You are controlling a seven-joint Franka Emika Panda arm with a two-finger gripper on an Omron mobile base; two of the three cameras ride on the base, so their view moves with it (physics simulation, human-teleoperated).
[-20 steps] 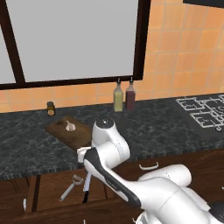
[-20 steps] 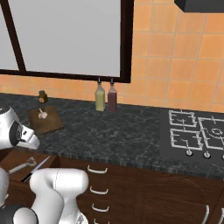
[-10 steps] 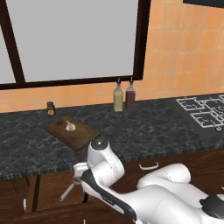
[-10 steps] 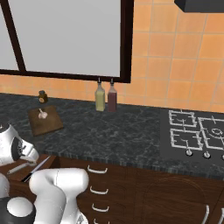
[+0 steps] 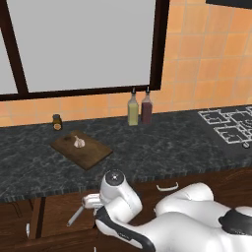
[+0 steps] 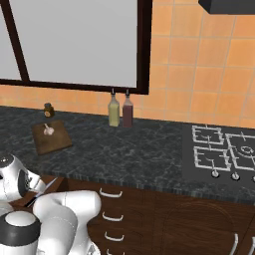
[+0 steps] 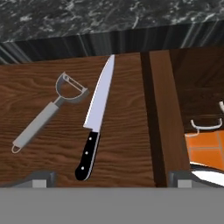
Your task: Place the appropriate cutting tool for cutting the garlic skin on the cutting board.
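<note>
In the hand view the knife lies in an open wooden drawer (image 7: 43,144), its silver blade (image 7: 101,94) pointing away and its black handle (image 7: 87,155) nearest me. My gripper (image 7: 111,181) hovers open just above the handle end, fingertips (image 7: 41,178) wide apart with nothing between them. To the knife's left lies the silver peeler (image 7: 48,113). The dark brown cutting board (image 5: 86,152) (image 6: 52,139) rests on the counter with the garlic (image 5: 78,142) (image 6: 48,130) on its far part. My arm (image 5: 115,182) bends down over the drawer (image 5: 56,211).
Two bottles (image 5: 133,109) (image 5: 146,107) and a small jar (image 5: 57,122) stand at the back wall. A stove (image 5: 229,130) takes up the counter's right end. The black counter edge (image 7: 113,35) overhangs the drawer's far side. Drawer handles (image 6: 110,193) run down the cabinet front.
My arm has folded lower, bringing the hand down toward the open drawer. Board, garlic and bottles have not moved.
</note>
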